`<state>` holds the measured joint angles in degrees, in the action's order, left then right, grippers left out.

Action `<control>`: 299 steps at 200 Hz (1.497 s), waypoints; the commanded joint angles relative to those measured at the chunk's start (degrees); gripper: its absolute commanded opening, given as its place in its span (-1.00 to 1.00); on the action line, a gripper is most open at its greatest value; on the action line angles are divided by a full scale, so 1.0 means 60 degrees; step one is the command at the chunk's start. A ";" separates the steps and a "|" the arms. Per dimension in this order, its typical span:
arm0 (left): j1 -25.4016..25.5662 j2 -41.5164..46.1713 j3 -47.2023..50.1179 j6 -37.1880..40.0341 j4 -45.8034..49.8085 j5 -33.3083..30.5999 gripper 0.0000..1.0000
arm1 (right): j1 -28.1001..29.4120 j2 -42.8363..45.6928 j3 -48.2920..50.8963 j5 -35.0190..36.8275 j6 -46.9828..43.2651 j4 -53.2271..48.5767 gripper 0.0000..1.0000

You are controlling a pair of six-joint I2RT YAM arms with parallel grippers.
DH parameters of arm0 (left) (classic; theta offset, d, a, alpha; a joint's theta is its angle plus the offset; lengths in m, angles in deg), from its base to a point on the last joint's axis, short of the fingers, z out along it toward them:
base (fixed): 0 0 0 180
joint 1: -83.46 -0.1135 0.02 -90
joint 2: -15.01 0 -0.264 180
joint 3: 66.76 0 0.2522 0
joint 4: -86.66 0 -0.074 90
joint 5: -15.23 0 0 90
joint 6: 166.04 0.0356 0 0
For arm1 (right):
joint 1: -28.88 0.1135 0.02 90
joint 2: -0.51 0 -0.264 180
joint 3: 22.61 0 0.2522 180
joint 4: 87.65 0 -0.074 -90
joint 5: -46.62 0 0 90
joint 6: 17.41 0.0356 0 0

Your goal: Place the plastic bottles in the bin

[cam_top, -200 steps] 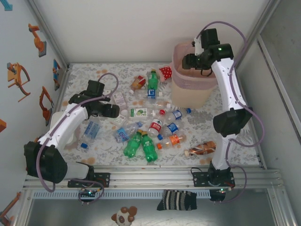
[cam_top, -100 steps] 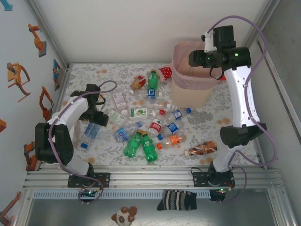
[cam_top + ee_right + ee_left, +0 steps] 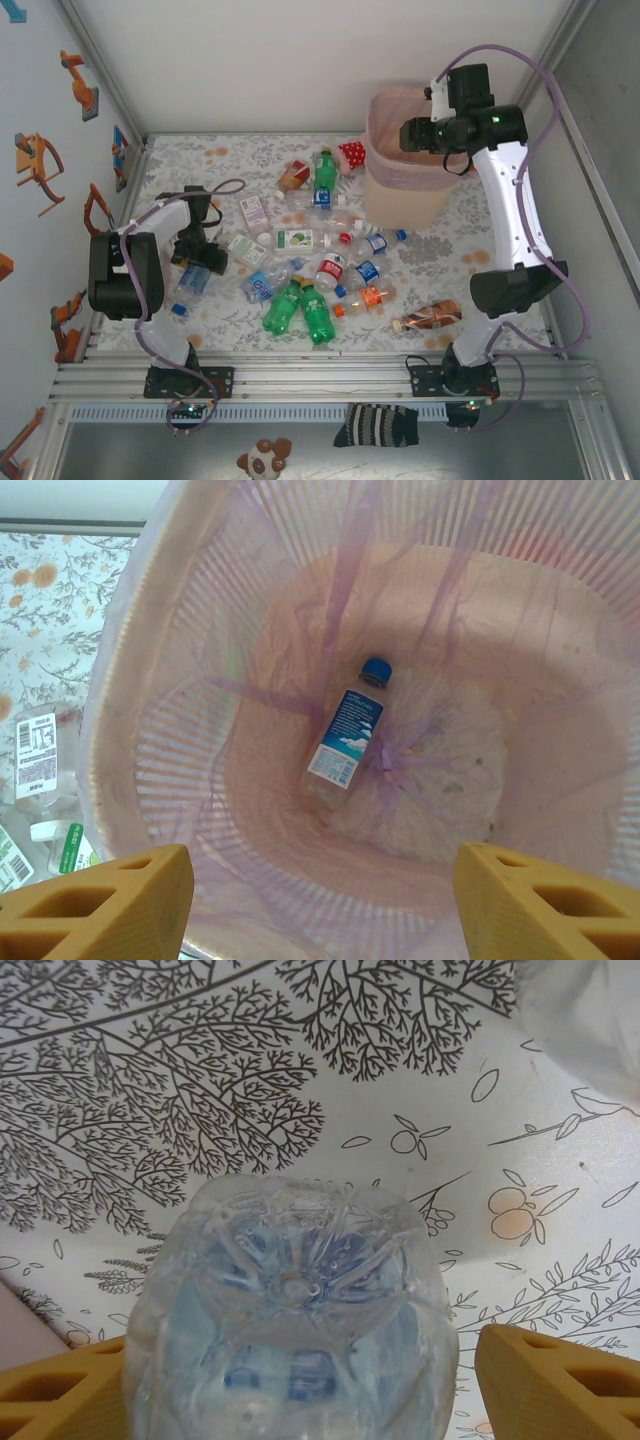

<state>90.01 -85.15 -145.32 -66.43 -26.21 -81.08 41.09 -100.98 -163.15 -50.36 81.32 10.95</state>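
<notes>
Several plastic bottles (image 3: 320, 270) lie scattered on the patterned table, clear, green and orange ones among them. One clear bottle with a blue label (image 3: 192, 279) lies apart at the left. My left gripper (image 3: 198, 258) is down over it. In the left wrist view its base (image 3: 295, 1300) sits between the yellow fingers (image 3: 545, 1380), with a gap at the right finger. The pink bin (image 3: 400, 200) stands at the back right. My right gripper (image 3: 418, 133) hangs open and empty above it. A blue-capped bottle (image 3: 345, 735) lies on the bin's floor.
A small red white-dotted item (image 3: 352, 153) lies by the bin's left side. A brown bottle (image 3: 428, 316) rests near the right arm's base. Enclosure walls close in the left, back and right sides.
My left gripper has swung left and down from the pile onto the lone blue-label bottle, and its jaws have narrowed a little. The right arm has straightened up, with its gripper still over the bin.
</notes>
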 commanded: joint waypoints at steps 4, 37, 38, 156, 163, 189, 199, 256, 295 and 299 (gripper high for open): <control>-0.0080 -0.0207 -0.0310 0.0131 0.0173 0.0187 0.41 | -0.0061 0.0625 0.0413 -0.0077 0.0046 0.0466 0.36; -0.0088 -0.0286 -0.0381 0.0106 0.0240 0.0259 0.16 | -0.0057 0.0757 0.0455 -0.0313 0.0113 0.0542 0.34; -0.0091 -0.0286 -0.0394 0.0096 0.0243 0.0274 0.16 | -0.0057 0.0765 0.0451 -0.0322 0.0120 0.0546 0.34; -0.0126 0.3300 -0.0983 -0.0933 -0.0394 0.3838 0.11 | -0.0013 0.3131 0.3340 -0.2196 0.0822 0.2991 0.31; -0.0124 0.3595 -0.1083 -0.1094 -0.0563 0.4378 0.11 | -0.0002 0.3379 0.3699 -0.2491 0.0923 0.3396 0.31; -0.0119 0.4745 -0.1224 -0.1979 -0.1826 0.6341 0.07 | 0.0122 0.4127 0.4927 -0.3455 0.1320 0.4934 0.28; -0.0102 0.5174 -0.1110 -0.2439 -0.2602 0.7161 0.06 | 0.0223 0.4417 0.5443 -0.3798 0.1370 0.5643 0.28; 0.0386 0.6878 -0.0181 -0.5322 -0.8020 0.9926 -0.01 | 0.1130 0.5354 0.7165 -0.5810 0.1468 0.8628 0.30; 0.1638 0.6902 -0.0534 -0.5790 -0.9639 1.0996 -0.01 | 0.2112 0.5353 0.7349 -0.6540 0.1260 0.9715 0.37; 0.1776 0.6869 -0.0574 -0.5785 -0.9755 1.1075 -0.01 | 0.2246 0.5347 0.7305 -0.6645 0.1130 0.9723 0.37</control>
<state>96.52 -44.08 -147.18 -97.23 -74.23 -22.17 51.30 -69.75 -119.22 -84.35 89.32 61.53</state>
